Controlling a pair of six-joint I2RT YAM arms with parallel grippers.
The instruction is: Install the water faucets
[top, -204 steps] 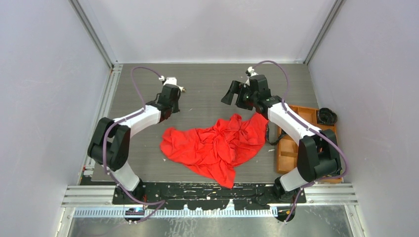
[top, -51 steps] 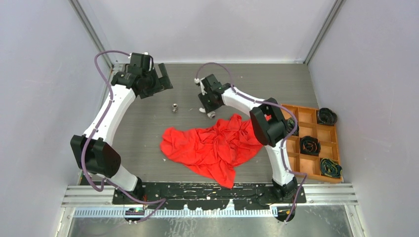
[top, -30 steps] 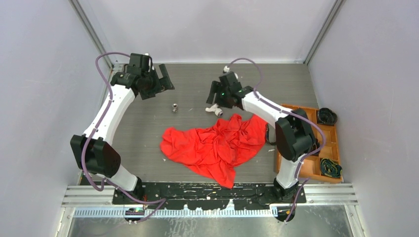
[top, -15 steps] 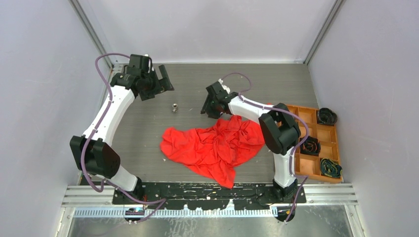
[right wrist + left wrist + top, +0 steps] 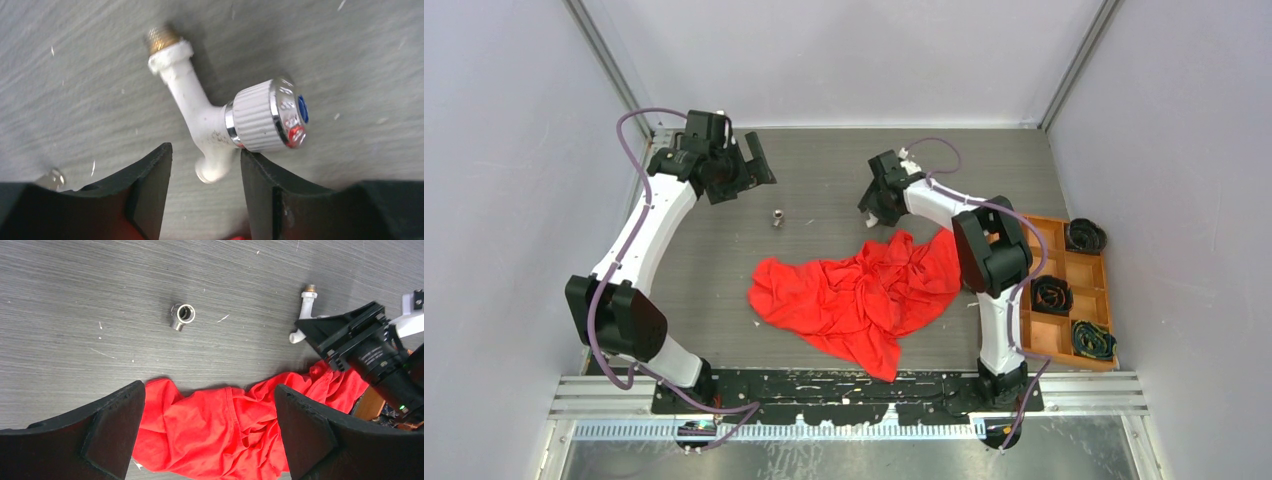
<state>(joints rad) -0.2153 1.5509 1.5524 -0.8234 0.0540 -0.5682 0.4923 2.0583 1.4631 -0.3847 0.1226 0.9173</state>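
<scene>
Tap [image 5: 205, 120]: lies flat on the bare tabletop [image 5: 824, 160], far centre, just beyond the edge of the red cloth [image 5: 854, 290].
Tap axis: in the right wrist view the white stem runs from the threaded tip [image 5: 162, 37] at upper left down to the spout end between the fingers [image 5: 150, 190]. The knob [image 5: 265, 122] sticks out sideways to the right.
Right claw [image 5: 205, 152]: directly over the tap, jaws partly apart and straddling the spout end. One finger is at or touching the knob's edge and a gap shows on the other side. Not clamped.
Left claw [image 5: 207, 390]: spread wide, holding nothing, high over the far left, well apart from the tap.
Fitting [image 5: 181, 315]: alone on the tabletop between the two claws, nearer the left one.
Nearer arm: right, plainly.
Key relation: the stem points away from the right claw, nearly square to its closing line, so a squeeze likely lands on the stem below the knob.
Step, as judged: pickup of the tap, nothing joined yet.
</scene>
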